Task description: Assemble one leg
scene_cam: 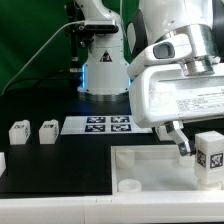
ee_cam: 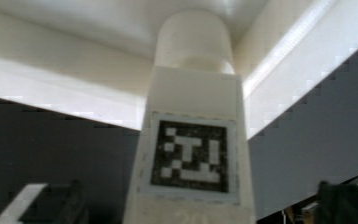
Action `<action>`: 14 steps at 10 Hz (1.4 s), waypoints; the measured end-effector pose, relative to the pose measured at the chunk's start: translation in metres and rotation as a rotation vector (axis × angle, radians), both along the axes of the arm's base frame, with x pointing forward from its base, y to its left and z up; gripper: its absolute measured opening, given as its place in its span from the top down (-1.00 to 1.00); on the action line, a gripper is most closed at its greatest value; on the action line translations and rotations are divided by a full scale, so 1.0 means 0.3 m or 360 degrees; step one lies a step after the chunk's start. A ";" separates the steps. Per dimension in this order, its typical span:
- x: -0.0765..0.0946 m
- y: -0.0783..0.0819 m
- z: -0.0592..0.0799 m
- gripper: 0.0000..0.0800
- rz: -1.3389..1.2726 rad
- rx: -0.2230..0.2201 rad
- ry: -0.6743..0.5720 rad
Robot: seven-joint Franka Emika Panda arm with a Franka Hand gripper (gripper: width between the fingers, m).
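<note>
Leg (scene_cam: 210,157) stands upright at the exterior view's right edge, over the right end of the tray-like piece (scene_cam: 150,165), and is partly cut off by the frame. Its long axis runs vertical, with the tag face turned toward the exterior camera. In the wrist view the tagged end is nearest me and the rounded end points away into the white piece. I judge that is where it seats, though I cannot tell whether it is fully home.

My gripper (ee_cam: 185,208) is spread wide. The fingertips (ee_cam: 30,203) flank the leg with dark gaps on both sides, so I hold nothing. I judge this straddle lets me close on its flat sides and turn it.

A spare leg (scene_cam: 18,132) and its neighbour (scene_cam: 48,131) sit close together, just beside the marker board (scene_cam: 105,124).
</note>
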State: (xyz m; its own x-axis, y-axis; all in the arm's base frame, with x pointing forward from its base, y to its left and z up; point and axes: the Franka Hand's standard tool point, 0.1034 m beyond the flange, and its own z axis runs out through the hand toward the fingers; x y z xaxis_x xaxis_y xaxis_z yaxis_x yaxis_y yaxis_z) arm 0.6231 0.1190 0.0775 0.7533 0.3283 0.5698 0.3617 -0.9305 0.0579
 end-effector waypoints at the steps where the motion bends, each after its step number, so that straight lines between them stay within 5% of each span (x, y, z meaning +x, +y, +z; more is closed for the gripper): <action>1: 0.000 0.000 0.000 -0.62 0.0000 0.0000 0.0000; 4: -0.010 -0.004 0.024 -0.62 0.0003 -0.0020 0.0102; 7: -0.029 0.007 0.140 -0.62 0.0012 -0.0063 0.0355; 14: -0.029 0.007 0.140 -0.62 0.0012 -0.0063 0.0355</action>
